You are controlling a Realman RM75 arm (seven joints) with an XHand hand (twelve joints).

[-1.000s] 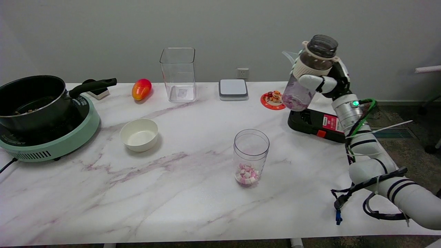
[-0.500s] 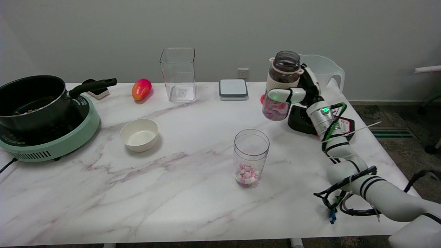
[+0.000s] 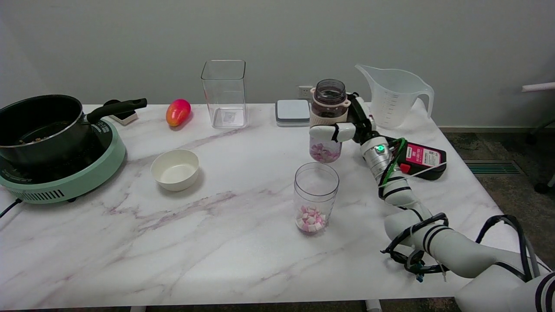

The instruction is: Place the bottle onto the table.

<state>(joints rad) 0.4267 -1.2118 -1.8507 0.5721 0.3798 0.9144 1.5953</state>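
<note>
The bottle (image 3: 327,112) is clear with a cream band below its open neck and pink and white cubes at its bottom. My right hand (image 3: 349,123) grips it upright around the middle, fingers wrapped across the front. The bottle hangs low over the marble table (image 3: 225,242), just behind a clear tumbler (image 3: 316,197); whether its base touches the tabletop I cannot tell. The tumbler holds similar pink and white cubes.
A measuring jug (image 3: 392,96) and a black device with a red label (image 3: 418,158) lie right of the hand. A grey scale (image 3: 293,112), a tall clear container (image 3: 224,93) and a mango (image 3: 177,112) stand behind. A white bowl (image 3: 174,169) and a pot on a cooker (image 3: 52,147) sit at the left.
My right arm has carried the bottle leftward and downward, from high at the right to just behind the tumbler. The bottle went from tilted to upright. The jug is now uncovered.
</note>
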